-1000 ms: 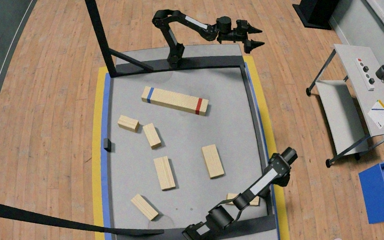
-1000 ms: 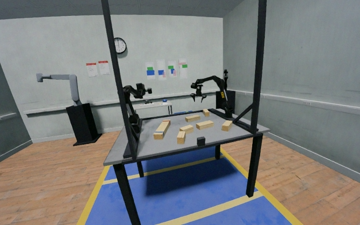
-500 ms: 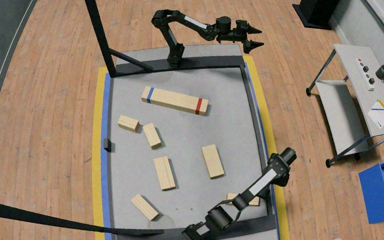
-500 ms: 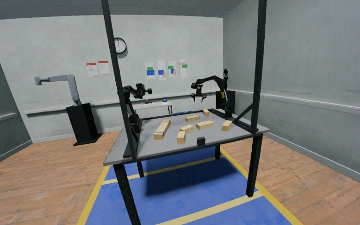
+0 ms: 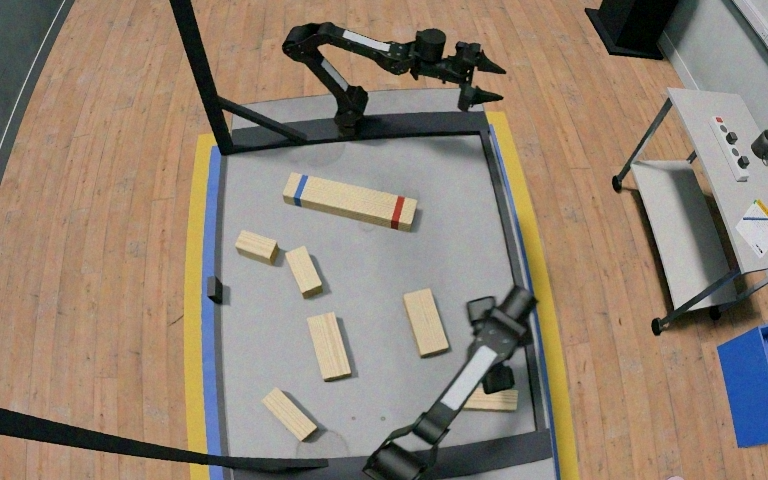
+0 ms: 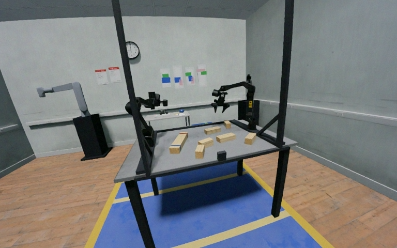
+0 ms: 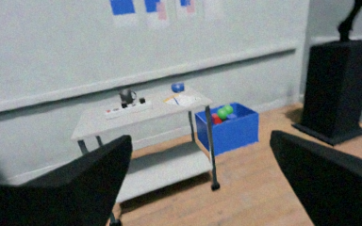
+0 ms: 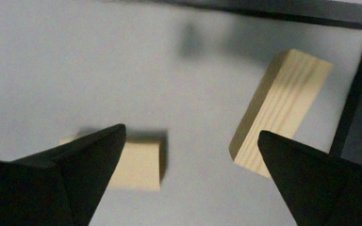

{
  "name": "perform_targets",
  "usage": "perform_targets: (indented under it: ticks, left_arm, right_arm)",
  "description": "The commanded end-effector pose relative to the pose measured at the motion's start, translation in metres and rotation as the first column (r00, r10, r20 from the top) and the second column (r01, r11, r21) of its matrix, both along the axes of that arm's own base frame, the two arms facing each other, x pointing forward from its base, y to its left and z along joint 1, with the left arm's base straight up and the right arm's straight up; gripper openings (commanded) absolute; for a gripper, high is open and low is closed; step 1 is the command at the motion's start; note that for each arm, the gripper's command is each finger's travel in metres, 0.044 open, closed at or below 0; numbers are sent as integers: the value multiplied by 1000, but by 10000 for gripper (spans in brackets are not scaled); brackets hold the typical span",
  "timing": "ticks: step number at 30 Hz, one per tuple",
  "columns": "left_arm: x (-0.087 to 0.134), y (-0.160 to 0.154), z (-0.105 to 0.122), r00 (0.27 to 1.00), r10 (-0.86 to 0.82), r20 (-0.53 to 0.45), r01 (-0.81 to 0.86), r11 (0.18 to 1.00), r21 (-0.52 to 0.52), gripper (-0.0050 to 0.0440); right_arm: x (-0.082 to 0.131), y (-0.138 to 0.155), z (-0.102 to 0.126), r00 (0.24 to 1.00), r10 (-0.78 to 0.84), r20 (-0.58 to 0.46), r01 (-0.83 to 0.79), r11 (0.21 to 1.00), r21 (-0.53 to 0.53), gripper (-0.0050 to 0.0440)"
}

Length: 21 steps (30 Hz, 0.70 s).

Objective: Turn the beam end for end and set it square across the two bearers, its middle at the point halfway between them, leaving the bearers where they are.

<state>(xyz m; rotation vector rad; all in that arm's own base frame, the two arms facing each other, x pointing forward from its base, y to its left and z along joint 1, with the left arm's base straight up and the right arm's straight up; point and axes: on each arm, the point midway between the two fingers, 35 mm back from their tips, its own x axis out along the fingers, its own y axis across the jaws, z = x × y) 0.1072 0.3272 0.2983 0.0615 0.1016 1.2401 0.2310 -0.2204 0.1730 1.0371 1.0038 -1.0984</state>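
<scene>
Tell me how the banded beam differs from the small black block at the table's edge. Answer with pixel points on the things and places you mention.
The banded beam (image 5: pixel 350 199) (image 6: pixel 179 142) is long; the black block (image 5: pixel 214 289) (image 6: pixel 221 155) is short. The beam is pale wood with a blue and a red band; the block is plain black. Both rest on the table.

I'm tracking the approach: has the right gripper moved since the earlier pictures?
Yes: in the top view, the right gripper has shifted inward from the table's black cart-side rail.
</scene>
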Motion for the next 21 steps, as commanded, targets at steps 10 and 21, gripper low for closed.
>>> perform_targets:
  ticks: [10, 21]
  left_arm:
    - [10, -49, 6, 985, -138, -105, 133, 990, -52, 400]
    - [18, -83, -7, 951, -248, -187, 223, 964, -144, 400]
  right_arm:
    - [37, 111, 32, 728, 685, -21, -681, 719, -136, 400]
    - [64, 174, 41, 355, 931, -89, -928, 339, -158, 400]
